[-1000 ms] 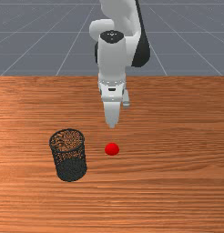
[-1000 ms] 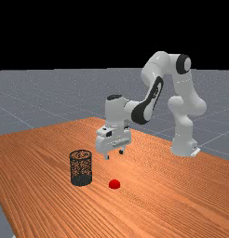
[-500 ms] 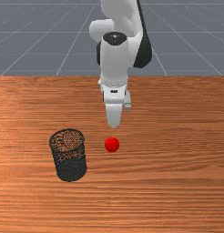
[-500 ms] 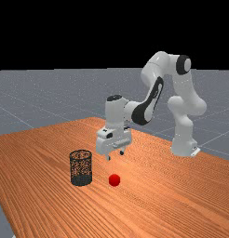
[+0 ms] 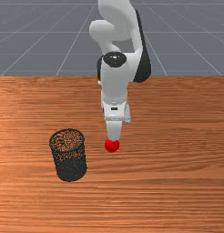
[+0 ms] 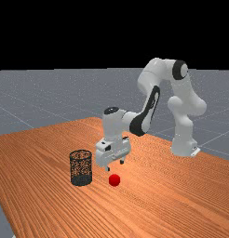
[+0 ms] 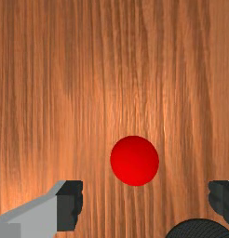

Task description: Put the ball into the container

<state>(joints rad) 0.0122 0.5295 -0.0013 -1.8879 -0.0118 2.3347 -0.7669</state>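
Ball (image 6: 114, 180) lies near the spread-fingered hand (image 6: 115, 165), outside the container (image 6: 81, 179).

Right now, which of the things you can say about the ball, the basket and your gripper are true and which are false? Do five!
1. The ball is red. True.
2. The ball is inside the basket. False: it is outside the basket, on the table.
3. My gripper is open. True.
4. The basket is lying on its side. False: it stands upright.
5. The basket is farther to the front view's left than the ball. True.
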